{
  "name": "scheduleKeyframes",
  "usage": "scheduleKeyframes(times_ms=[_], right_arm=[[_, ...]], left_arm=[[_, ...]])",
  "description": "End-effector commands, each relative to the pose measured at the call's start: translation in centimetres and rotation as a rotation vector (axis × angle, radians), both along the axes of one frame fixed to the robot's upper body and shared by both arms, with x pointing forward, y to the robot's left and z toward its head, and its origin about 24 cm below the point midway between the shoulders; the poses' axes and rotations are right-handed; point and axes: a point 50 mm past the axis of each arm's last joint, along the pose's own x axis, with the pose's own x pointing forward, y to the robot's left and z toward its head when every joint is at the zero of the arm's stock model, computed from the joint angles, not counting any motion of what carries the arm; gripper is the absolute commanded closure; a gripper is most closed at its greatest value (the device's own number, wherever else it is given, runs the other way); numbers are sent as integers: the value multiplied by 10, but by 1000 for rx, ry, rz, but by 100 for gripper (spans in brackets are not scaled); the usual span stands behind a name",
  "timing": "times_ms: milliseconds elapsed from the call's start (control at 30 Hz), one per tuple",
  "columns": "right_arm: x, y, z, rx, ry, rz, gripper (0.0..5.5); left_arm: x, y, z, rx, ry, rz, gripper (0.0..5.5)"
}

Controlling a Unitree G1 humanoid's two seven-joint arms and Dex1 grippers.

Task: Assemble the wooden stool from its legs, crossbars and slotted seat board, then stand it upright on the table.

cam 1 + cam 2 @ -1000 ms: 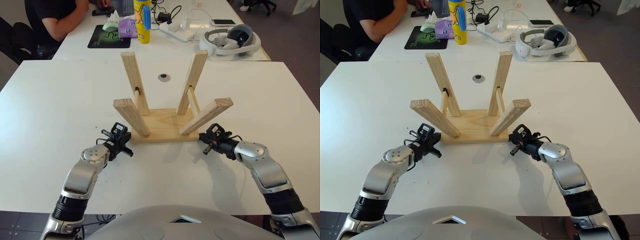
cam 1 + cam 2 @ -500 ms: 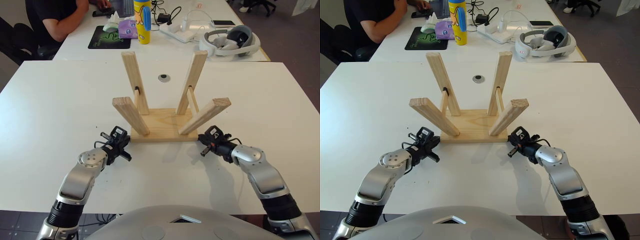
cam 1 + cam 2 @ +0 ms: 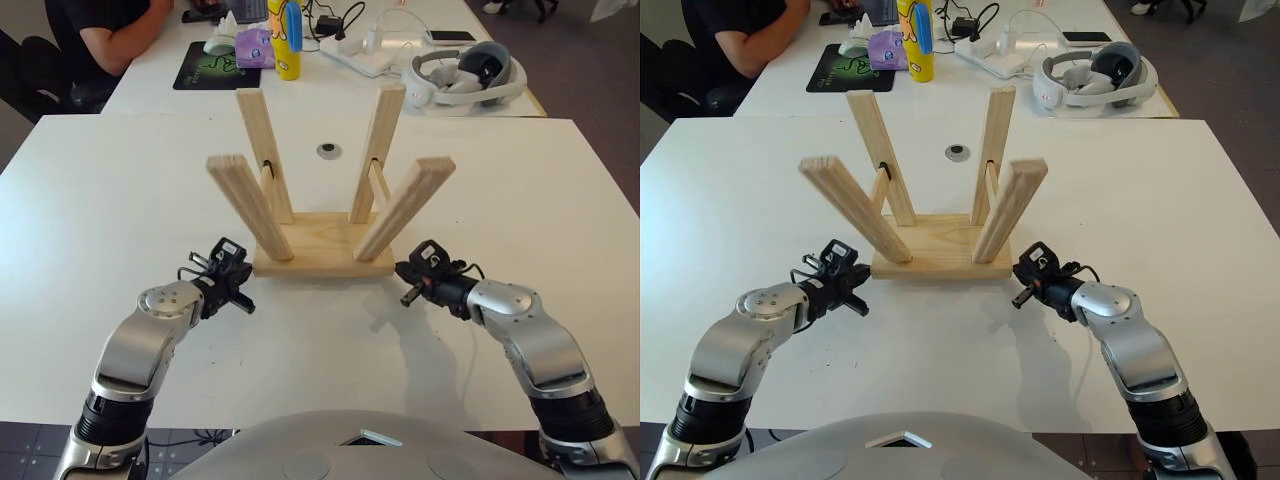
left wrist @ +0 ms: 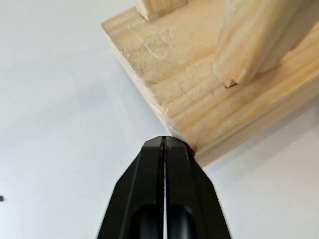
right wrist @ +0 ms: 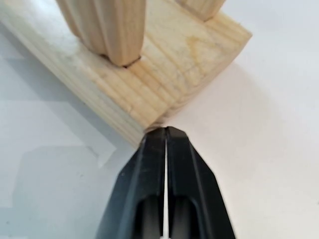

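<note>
The wooden stool stands upside down mid-table, its seat board (image 3: 322, 258) tilted, front edge lifted off the white table (image 3: 110, 210), and its legs (image 3: 248, 205) pointing up and splayed outward. A crossbar (image 3: 268, 178) joins each side's pair of legs. My left gripper (image 3: 243, 279) is shut, its tip against the board's front left corner (image 4: 199, 94). At the front right corner (image 5: 164, 64), my right gripper (image 3: 402, 270) is shut and touching the wood. In the wrist views both sets of fingers (image 4: 164, 149) (image 5: 165, 139) are pressed together with nothing between them.
A round cable grommet (image 3: 327, 151) sits in the table behind the stool. The far table carries headphones (image 3: 468, 75), a yellow bottle (image 3: 288, 40) and a mouse pad (image 3: 203, 70), with a person seated at its left end. Open white surface lies on both sides of the stool.
The stool's leg tops have swung toward the far side and its front edge sits slightly higher. Both shut grippers have stayed at the board's front corners and moved up with it.
</note>
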Motion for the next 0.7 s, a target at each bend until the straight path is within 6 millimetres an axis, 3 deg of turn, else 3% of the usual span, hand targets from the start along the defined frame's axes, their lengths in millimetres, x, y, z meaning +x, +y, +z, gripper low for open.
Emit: scheduleKeyframes(times_ms=[33, 700], right_arm=[[1, 17, 26, 102, -44, 142, 549], [-5, 17, 73, 126, -117, 211, 549]], left_arm=[[1, -27, 28, -119, -51, -185, 550], [3, -24, 76, -143, -56, -261, 550]])
